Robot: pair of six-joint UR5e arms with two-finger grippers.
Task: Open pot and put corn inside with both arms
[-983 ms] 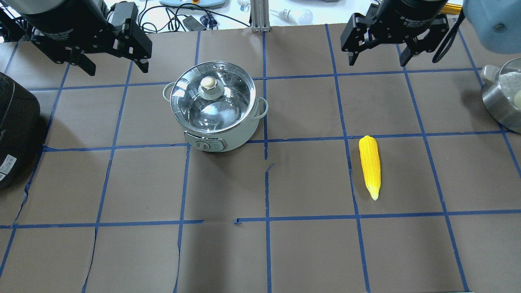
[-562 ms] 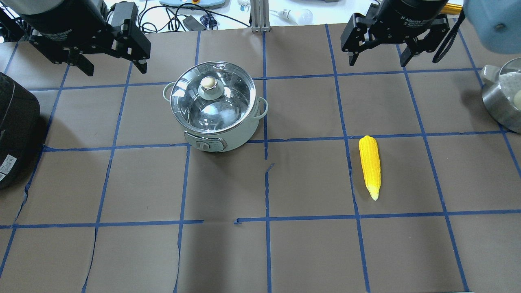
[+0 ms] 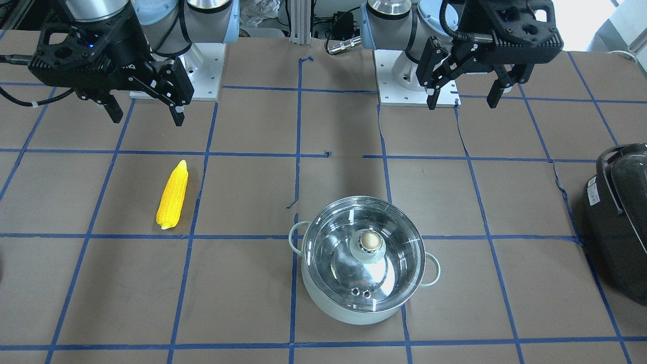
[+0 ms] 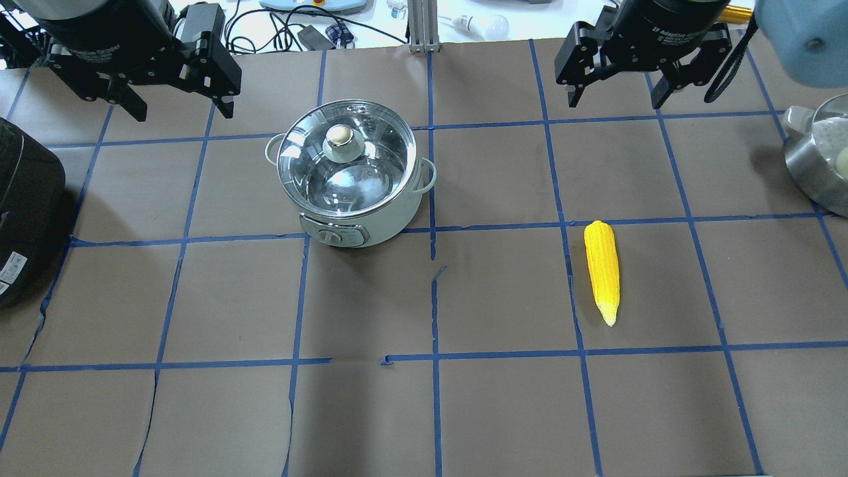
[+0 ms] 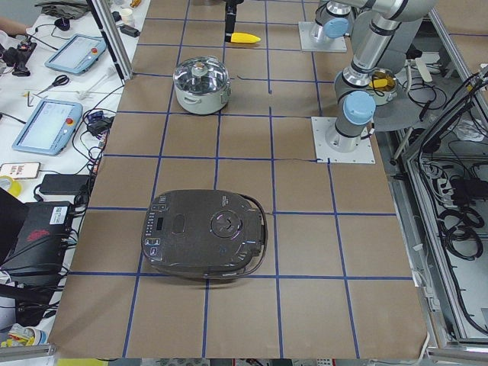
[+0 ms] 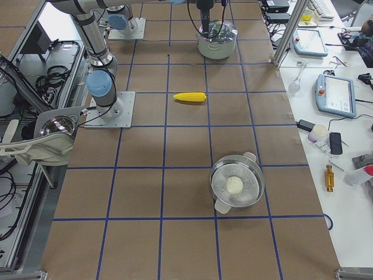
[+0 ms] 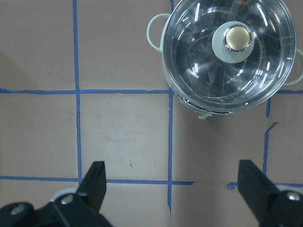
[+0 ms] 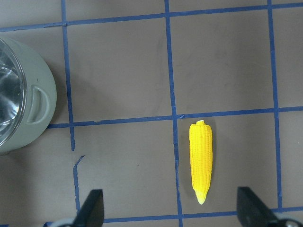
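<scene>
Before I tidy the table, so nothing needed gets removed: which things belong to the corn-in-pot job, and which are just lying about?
Job:
mint-green pot
glass lid
yellow corn
left pincer, open
right pincer, open

Lying about:
black appliance
steel pan

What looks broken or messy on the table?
The blue tape has gaps and curled ends near the middle. Otherwise nothing stands out: the pot stands upright with its lid on, the corn lies flat, nothing spilled.

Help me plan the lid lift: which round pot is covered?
The pale mint-green pot with the clear glass lid; the bare steel pot stands open, a white ball inside.
</scene>
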